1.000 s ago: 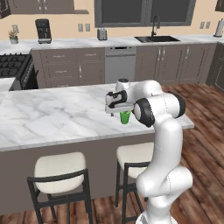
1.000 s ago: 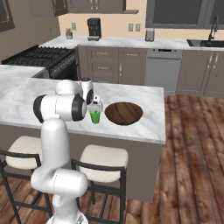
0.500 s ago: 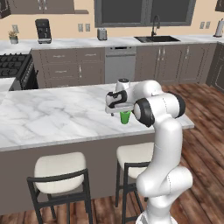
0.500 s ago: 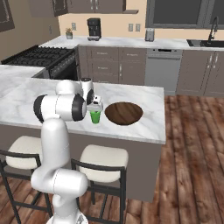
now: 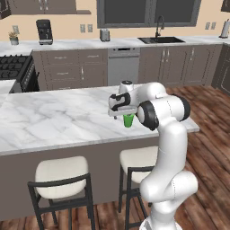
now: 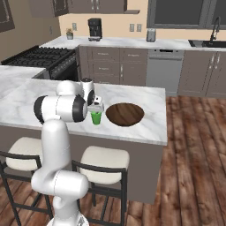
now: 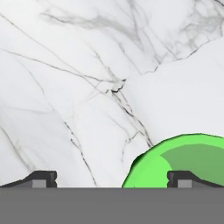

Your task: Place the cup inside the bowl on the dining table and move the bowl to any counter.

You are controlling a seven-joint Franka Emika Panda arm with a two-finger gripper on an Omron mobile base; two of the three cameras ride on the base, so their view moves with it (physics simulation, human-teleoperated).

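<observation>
The green cup (image 5: 129,121) (image 6: 96,118) stands upright on the marble dining table (image 5: 54,121) (image 6: 150,128), close to its front edge. My gripper (image 5: 124,116) (image 6: 94,111) hangs right over the cup, pointing down, open. In the hand view the fingers are spread wide; the cup (image 7: 151,171) sits off to the right, and the right fingertip (image 7: 183,177) is over its mouth while the left fingertip (image 7: 41,177) is over bare marble. The brown bowl (image 6: 125,113) lies empty on the table just right of the cup, apart from it.
The wall counter (image 5: 90,43) (image 6: 132,42) with the black sink (image 5: 161,40) runs along the back, across a wood-floor aisle. A coffee machine (image 5: 43,31) and a toaster (image 5: 104,34) stand on it. Stools (image 5: 60,173) (image 6: 103,160) stand under the table's front edge. A stove (image 6: 42,57) is at left.
</observation>
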